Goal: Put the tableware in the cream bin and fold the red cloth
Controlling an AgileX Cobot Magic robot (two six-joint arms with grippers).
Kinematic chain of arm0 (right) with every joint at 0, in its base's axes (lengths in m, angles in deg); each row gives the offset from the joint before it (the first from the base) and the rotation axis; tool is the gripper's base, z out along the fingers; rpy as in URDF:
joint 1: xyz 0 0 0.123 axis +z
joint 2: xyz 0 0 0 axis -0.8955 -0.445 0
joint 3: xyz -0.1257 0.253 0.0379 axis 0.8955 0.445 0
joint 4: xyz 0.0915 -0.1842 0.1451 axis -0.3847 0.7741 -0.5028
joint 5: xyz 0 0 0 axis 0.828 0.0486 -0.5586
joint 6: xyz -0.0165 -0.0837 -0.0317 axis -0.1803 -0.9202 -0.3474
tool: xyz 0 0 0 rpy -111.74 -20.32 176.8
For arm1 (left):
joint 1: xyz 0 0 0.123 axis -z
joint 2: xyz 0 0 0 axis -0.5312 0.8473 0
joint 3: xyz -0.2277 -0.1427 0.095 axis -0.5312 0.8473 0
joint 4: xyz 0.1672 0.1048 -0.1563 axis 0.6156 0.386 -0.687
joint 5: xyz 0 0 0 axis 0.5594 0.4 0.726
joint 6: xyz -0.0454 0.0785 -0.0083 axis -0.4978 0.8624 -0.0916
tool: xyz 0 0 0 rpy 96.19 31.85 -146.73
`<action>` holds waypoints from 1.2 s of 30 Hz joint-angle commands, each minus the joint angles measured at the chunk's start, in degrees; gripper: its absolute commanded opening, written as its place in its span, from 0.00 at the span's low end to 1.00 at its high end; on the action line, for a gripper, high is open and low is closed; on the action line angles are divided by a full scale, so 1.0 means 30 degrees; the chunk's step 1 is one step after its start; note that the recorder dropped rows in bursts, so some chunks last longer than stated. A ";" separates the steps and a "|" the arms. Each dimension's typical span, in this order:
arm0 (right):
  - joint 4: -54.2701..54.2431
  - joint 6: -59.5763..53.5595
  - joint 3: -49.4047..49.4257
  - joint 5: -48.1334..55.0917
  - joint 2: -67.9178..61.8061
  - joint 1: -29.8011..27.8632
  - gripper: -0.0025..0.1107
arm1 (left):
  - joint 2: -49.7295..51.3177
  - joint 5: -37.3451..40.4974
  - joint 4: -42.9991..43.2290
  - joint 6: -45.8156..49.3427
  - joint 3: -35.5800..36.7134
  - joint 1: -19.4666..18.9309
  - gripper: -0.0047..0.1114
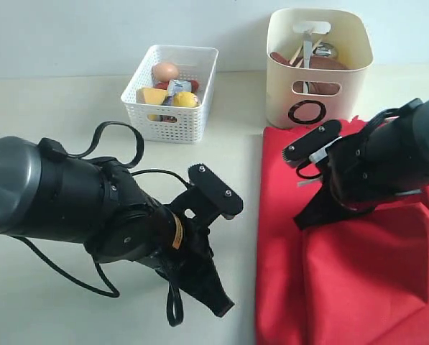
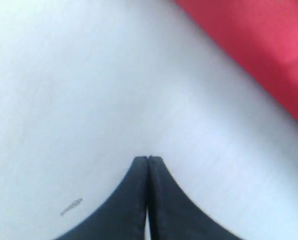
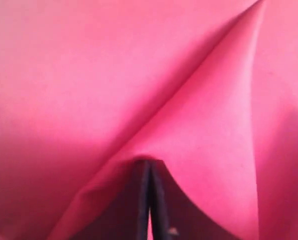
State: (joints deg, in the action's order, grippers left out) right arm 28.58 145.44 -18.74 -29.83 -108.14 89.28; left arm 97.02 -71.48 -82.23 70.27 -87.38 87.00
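Observation:
The red cloth (image 1: 351, 287) lies on the right of the table, with one layer folded over itself. My right gripper (image 1: 301, 220) points down at the fold and is shut on the red cloth (image 3: 89, 75); a crease runs away from its tips (image 3: 149, 162). The cream bin (image 1: 318, 72) stands behind the cloth and holds the tableware: a brown plate (image 1: 322, 65), a steel cup (image 1: 326, 50) and some utensil handles (image 1: 307, 43). My left gripper (image 1: 224, 307) is shut and empty over bare table (image 2: 89, 75), just left of the cloth's edge (image 2: 258, 45), with its tips (image 2: 148, 159) pressed together.
A white perforated basket (image 1: 172, 118) at the back centre holds food: an egg (image 1: 165, 70), cheese (image 1: 154, 95) and a lemon (image 1: 185, 99). The left arm's black cables (image 1: 121, 136) loop over the table (image 1: 56, 108).

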 commanded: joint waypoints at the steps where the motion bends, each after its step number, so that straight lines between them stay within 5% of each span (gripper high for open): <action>1: -0.2024 -0.0954 -0.0409 -0.1342 0.0282 -0.0478 0.02 | -0.0043 -0.0050 0.0095 0.0158 0.0016 0.0001 0.05; 7: -1.2156 -1.0032 -0.0121 -0.6293 -0.0064 -0.0443 0.02 | -0.1609 0.0448 0.0061 0.0162 -0.0213 0.0001 0.05; 14: -2.1467 -1.9910 -0.0071 -0.7331 -0.0270 0.1097 0.02 | -0.3123 0.0605 -0.0017 0.0100 0.0163 0.0001 0.05; 25: -2.1856 -2.0421 -0.0823 -0.6918 0.2742 0.0833 0.02 | -0.0754 -0.2717 -0.0064 -0.0046 0.1115 0.0001 0.05; 36: -1.9714 -2.0421 -0.0969 -0.7823 -0.0576 0.0672 0.02 | 0.0432 -0.1198 -0.0013 0.0082 0.1078 -0.0811 0.05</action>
State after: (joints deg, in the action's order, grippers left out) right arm -33.71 84.42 -21.16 -52.65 -107.33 92.05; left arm 97.12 -79.51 -82.03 70.37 -84.60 85.43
